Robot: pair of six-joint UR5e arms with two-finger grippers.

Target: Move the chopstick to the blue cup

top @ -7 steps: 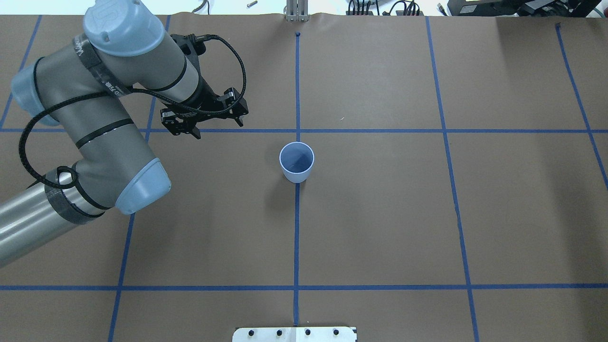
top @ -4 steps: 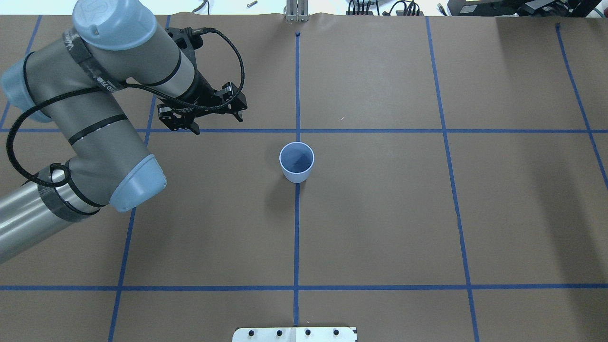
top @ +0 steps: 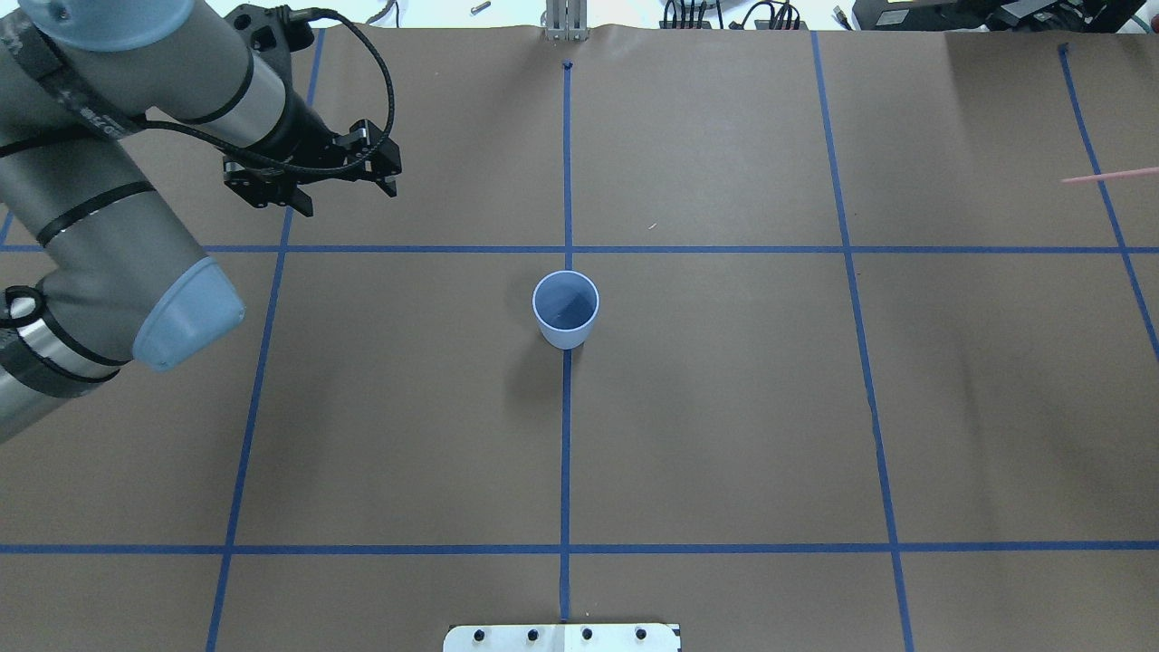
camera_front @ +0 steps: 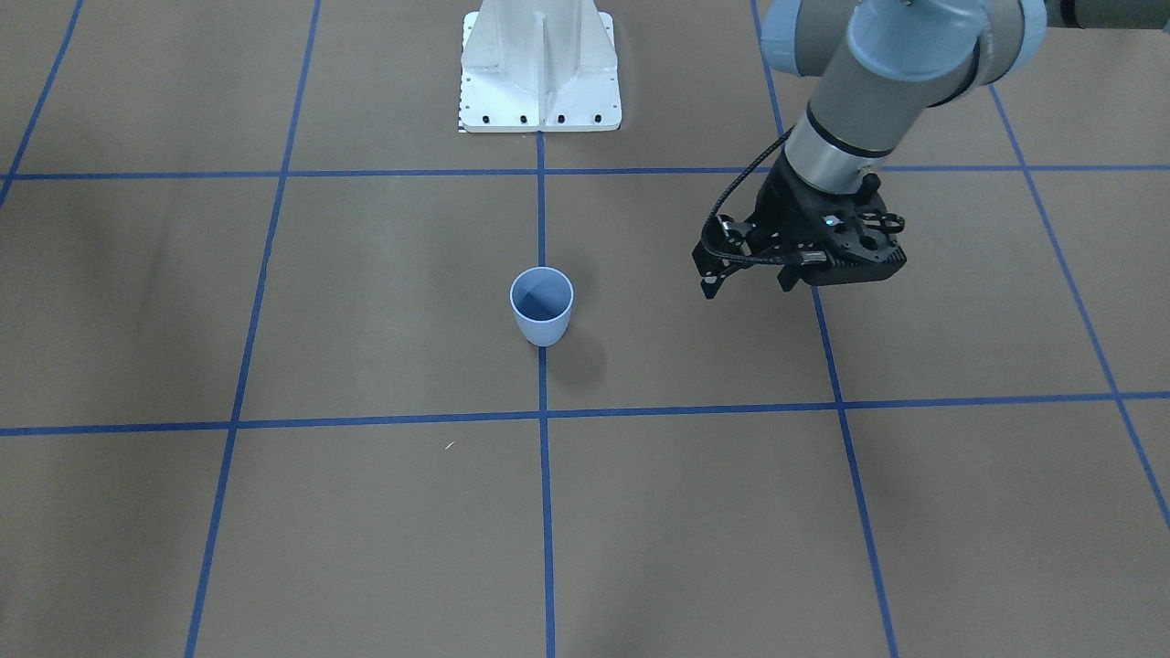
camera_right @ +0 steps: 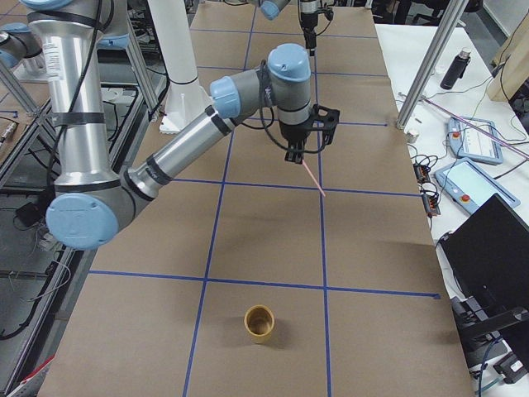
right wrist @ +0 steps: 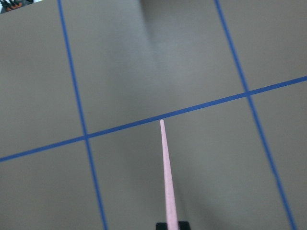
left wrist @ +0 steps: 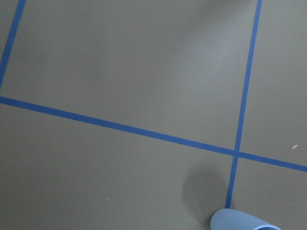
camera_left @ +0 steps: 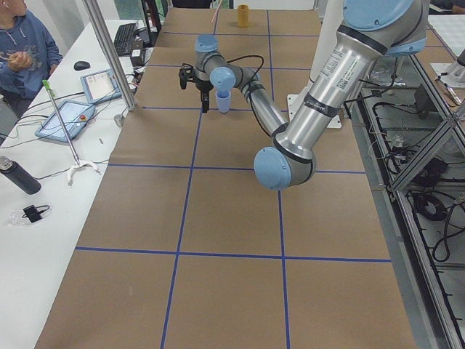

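Observation:
The blue cup (top: 566, 312) stands upright with nothing in it at the table's middle, on the centre tape line, and shows too in the front view as the cup (camera_front: 541, 311). My left gripper (top: 346, 195) hovers open and holds nothing, to the cup's far left; the left wrist view catches only the cup's rim (left wrist: 244, 221). The pale pink chopstick (right wrist: 168, 177) sticks out from my right gripper (right wrist: 171, 226), which is shut on its thick end. In the overhead view only the chopstick's tip (top: 1109, 175) pokes in at the right edge, far from the cup.
Brown paper with a blue tape grid covers the table. A tan cup (camera_right: 259, 322) stands near the table's right end. The white robot base (camera_front: 539, 73) sits at the robot's side. A seated person (camera_left: 22, 51) and tablets are beyond the far side.
My left arm has drawn back, left and toward the far side, away from the cup, its gripper still open. The chopstick's tip has come in at the overhead view's right edge.

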